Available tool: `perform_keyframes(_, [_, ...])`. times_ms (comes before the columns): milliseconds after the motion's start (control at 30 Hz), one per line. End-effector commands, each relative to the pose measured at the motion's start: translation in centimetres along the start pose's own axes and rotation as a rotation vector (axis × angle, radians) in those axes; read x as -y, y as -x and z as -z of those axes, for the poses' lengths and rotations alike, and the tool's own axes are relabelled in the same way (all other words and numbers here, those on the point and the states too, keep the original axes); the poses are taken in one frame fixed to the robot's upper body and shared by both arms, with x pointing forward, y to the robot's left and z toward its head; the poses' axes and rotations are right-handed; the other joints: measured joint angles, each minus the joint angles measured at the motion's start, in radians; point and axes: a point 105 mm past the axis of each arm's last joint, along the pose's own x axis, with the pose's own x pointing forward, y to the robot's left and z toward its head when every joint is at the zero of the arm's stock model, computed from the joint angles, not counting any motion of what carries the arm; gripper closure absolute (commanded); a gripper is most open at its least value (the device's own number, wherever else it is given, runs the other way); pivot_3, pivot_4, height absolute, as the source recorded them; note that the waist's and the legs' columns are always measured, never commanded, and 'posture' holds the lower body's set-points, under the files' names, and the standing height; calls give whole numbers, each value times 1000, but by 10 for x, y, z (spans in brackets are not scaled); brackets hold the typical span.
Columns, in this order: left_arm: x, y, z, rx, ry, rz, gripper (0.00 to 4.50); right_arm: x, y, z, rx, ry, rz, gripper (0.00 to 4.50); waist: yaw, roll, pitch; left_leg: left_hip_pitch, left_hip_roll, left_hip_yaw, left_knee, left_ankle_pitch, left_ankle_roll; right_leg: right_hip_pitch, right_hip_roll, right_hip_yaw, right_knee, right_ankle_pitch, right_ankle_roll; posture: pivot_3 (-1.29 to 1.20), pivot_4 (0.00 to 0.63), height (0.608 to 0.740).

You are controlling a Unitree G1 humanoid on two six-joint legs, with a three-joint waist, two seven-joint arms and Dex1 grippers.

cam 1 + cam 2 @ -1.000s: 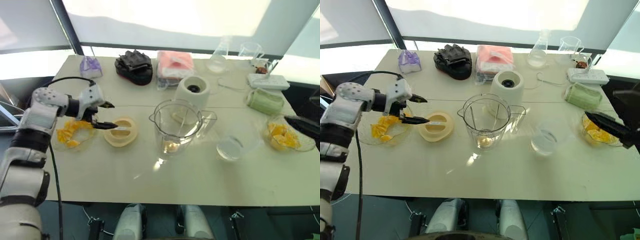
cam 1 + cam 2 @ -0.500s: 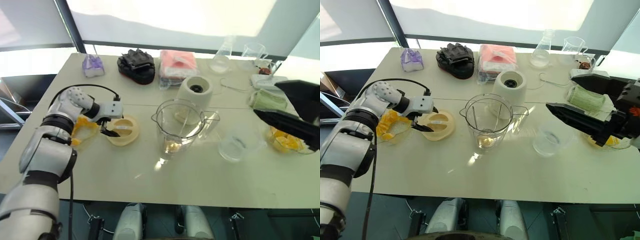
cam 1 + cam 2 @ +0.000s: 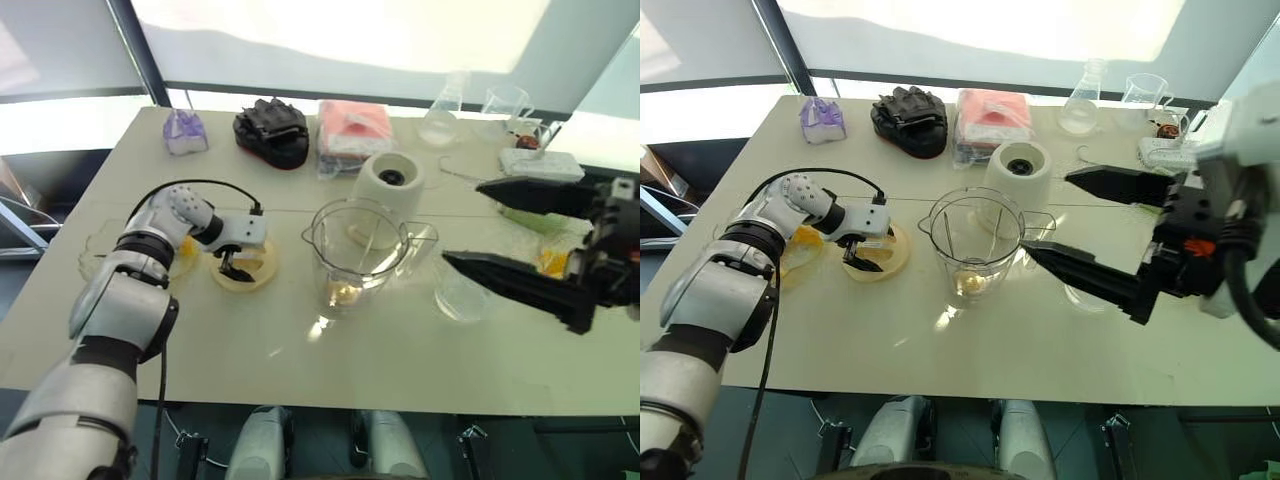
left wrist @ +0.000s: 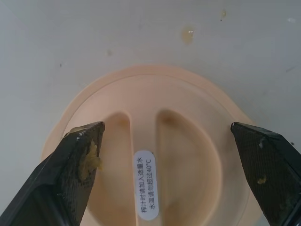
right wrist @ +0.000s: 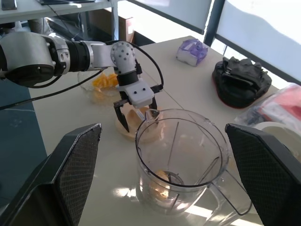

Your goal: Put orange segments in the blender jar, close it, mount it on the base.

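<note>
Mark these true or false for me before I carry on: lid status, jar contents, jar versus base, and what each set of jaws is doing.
1. The cream lid is on the blender jar. False: it lies on the table beside the open jar.
2. Orange segments lie in the jar's bottom. True.
3. The jar is mounted on the base. False: it stands on the table in front of the base.
4. The left gripper hangs over the lid with jaws open. True.
5. The right gripper holds an orange segment. False: its jaws are open and empty.
</note>
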Motion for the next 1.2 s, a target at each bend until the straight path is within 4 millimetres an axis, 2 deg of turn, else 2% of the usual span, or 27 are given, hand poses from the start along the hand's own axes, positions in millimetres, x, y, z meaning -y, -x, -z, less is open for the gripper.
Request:
perform_keyframes(33, [-7,5,0,-16,-2,-37,0,-5,-5,-2,21,23,-9,72,0,0,0,0,0,0,0,0,0,0,0,0,0,0,0,0,150,740])
perform_keyframes(267, [-1,-3,6,-31,49,-25,0,-2,-11,4,13,17,3,72,1,-1,-1,0,0,0,1,0,0,0,0,0,1,0,0,0,150,740])
perform_keyframes(367, [1,-5,10,-37,66,-18,903,-2,-12,5,14,14,6,0,1,0,-1,2,0,0,1,0,0,1,0,0,1,0,0,0,150,740])
perform_keyframes(567, [4,-8,12,-44,65,-13,3892,0,-13,6,6,15,19,0,-5,-1,-1,5,2,1,1,0,0,4,0,0,2,0,-1,0,150,740])
perform_keyframes(600, [4,-8,11,-43,64,-14,4271,1,-14,6,6,15,19,0,-3,-1,-1,5,2,1,1,0,0,4,0,0,2,0,-1,0,150,740])
perform_keyframes(733, [3,-8,11,-35,60,-23,4274,2,-13,7,5,14,24,0,0,-1,-1,5,2,1,1,0,0,4,0,0,2,0,-1,0,150,740])
perform_keyframes(900, [-11,10,-3,53,69,-76,4274,5,-14,12,1,6,29,0,-1,-1,-1,5,2,1,1,0,0,3,0,0,1,0,-1,0,150,740])
perform_keyframes(1067, [-37,54,-36,180,33,-142,4274,10,-14,20,-7,-18,44,0,1,-4,0,1,1,1,1,0,0,0,0,0,1,0,-1,0,150,740])
perform_keyframes(1200, [-56,115,-81,306,-47,-156,4274,23,-11,38,-22,-63,104,0,2,-5,-1,-3,0,0,2,0,0,0,1,-2,0,1,0,0,150,740])
